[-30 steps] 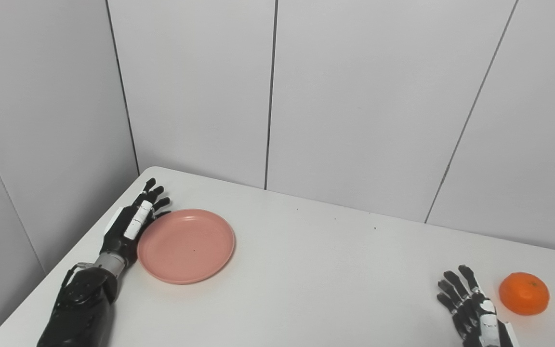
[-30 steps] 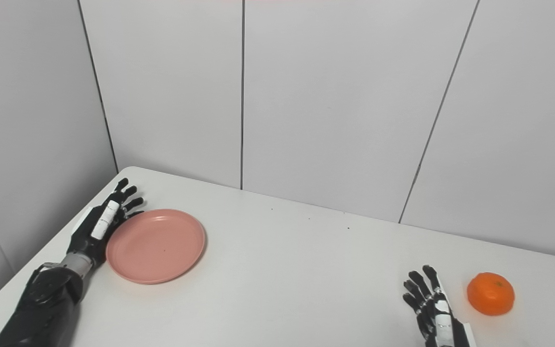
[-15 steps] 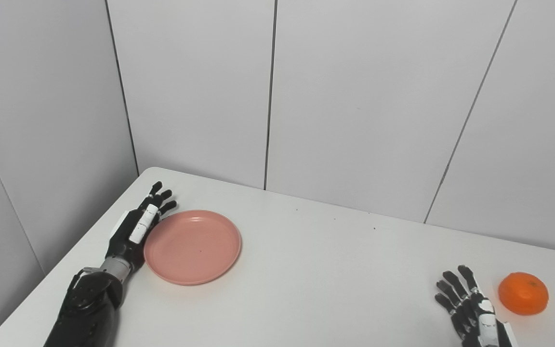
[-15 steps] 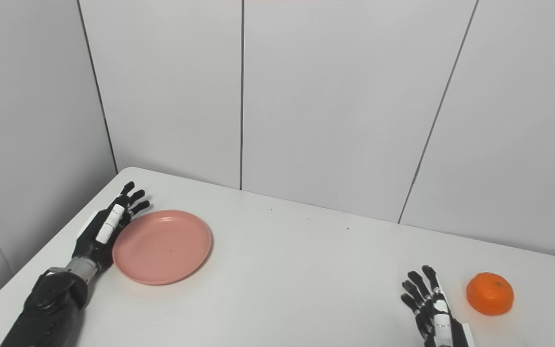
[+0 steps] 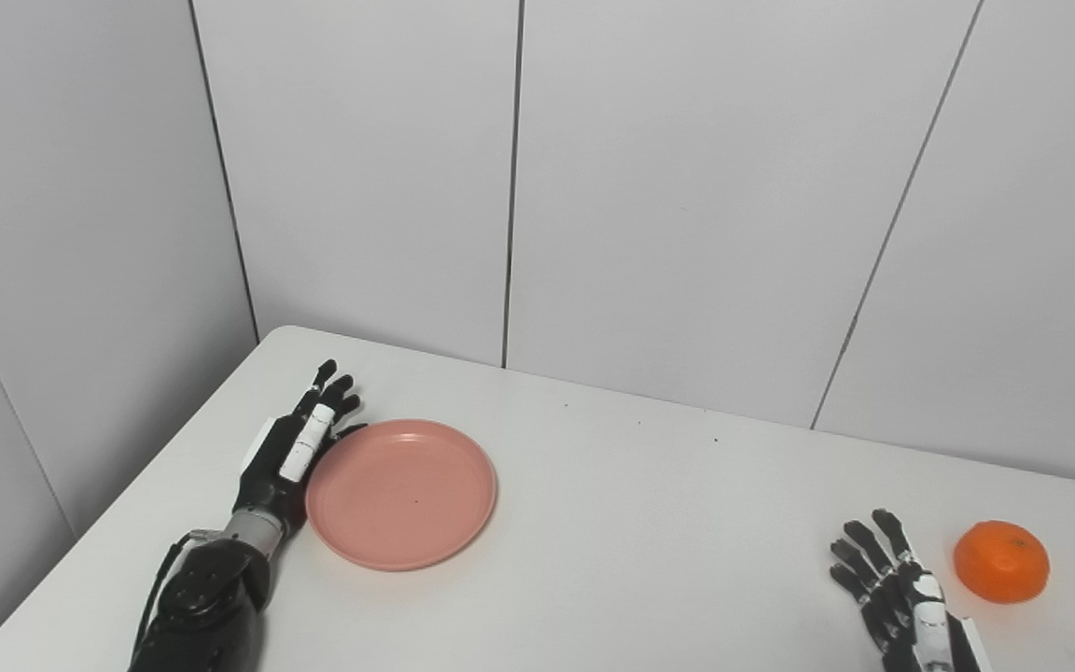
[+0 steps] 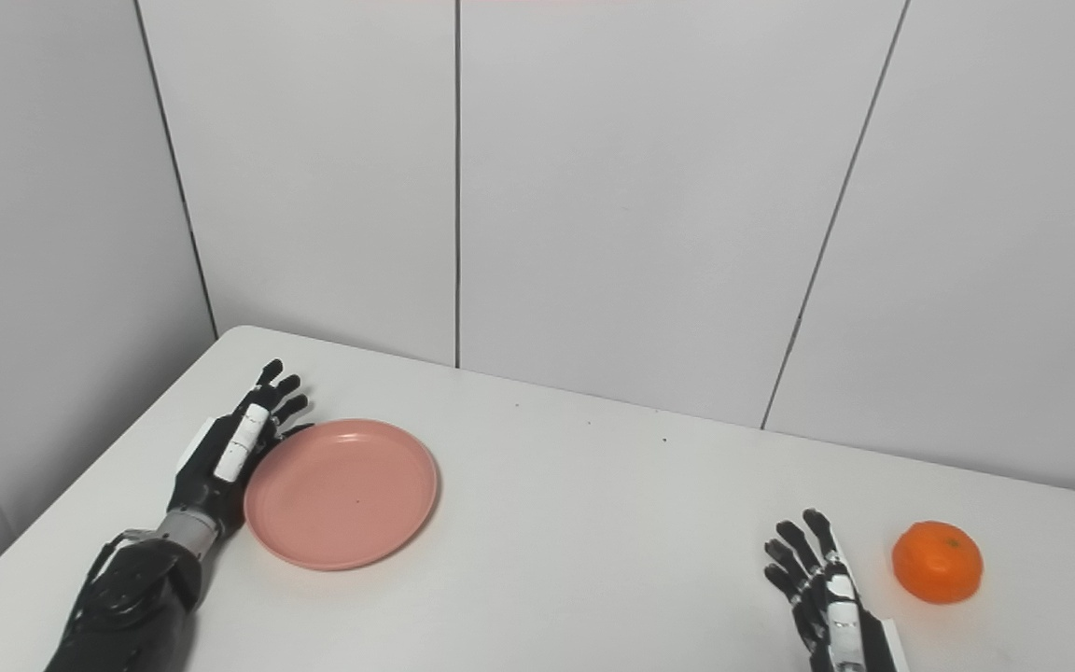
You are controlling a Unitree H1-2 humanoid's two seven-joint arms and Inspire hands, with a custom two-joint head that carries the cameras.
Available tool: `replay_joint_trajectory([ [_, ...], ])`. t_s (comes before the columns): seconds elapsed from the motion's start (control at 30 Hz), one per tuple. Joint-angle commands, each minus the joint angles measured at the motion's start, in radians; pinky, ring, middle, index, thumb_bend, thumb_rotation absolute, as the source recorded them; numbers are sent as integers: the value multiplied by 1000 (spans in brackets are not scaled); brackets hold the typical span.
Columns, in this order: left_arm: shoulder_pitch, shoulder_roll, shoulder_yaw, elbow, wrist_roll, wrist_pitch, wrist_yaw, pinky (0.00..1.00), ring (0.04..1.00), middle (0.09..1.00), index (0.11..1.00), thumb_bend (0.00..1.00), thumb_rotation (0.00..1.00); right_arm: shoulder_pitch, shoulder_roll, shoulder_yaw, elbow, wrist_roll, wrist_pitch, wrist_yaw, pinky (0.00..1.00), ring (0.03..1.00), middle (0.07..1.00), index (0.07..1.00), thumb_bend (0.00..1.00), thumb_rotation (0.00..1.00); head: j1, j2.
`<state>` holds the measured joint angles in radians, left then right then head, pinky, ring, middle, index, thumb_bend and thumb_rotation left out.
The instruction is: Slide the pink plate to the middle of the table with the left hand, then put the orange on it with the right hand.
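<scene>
Left eye view: my right robot hand point(image 5: 901, 597) rests spread, empty, beside the orange point(image 5: 1001, 562). Farther, left robot hand point(image 5: 300, 448), fingers apart, touches pink plate point(image 5: 401, 493) on desk point(image 5: 649, 523); I fear it slips off the rim.

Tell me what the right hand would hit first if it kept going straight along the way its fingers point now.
Probably nothing on the table. The right hand points up and slightly left toward the back wall; the orange sits off to its right, outside that line. Depth is uncertain.
</scene>
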<state>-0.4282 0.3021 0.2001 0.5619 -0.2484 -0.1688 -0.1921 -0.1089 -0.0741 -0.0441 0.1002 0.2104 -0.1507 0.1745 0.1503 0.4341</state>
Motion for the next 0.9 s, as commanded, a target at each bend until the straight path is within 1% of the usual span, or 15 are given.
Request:
replay_joint_trajectory([
  [0.0, 2, -35, -18, -3, 10, 9, 7, 838, 958, 993, 1000, 1000, 825, 76, 34, 19, 58, 2, 25, -2, 888, 880, 901, 953, 817, 1000, 0, 1],
  [0.17, 8, -52, -17, -28, 17, 26, 38, 854, 949, 988, 1000, 1000, 825, 78, 35, 20, 48, 4, 26, 2, 879, 878, 906, 957, 808, 1000, 1, 2],
  [0.3, 18, -73, -21, -77, 53, 69, 101, 824, 937, 981, 1000, 1000, 833, 78, 34, 22, 47, 1, 25, 2, 883, 883, 912, 961, 803, 1000, -2, 4],
  [0.4, 20, -84, -21, -92, 60, 86, 126, 821, 937, 977, 1000, 1000, 835, 79, 35, 24, 46, 0, 24, 1, 882, 880, 907, 959, 802, 1000, -4, 4],
  [0.5, 23, -91, -21, -108, 61, 102, 137, 834, 935, 976, 1000, 1000, 833, 79, 34, 26, 45, -3, 24, 2, 881, 882, 910, 960, 804, 1000, -7, 6],
  [0.73, 33, -108, -39, -157, 58, 145, 137, 807, 936, 975, 1000, 1000, 828, 81, 34, 27, 38, -4, 31, 1, 872, 876, 905, 953, 810, 1000, -6, 8],
  [0.87, 39, -118, -51, -176, 60, 146, 133, 811, 933, 962, 1000, 1000, 832, 82, 35, 27, 35, -5, 36, -1, 869, 873, 902, 950, 809, 1000, -6, 8],
])
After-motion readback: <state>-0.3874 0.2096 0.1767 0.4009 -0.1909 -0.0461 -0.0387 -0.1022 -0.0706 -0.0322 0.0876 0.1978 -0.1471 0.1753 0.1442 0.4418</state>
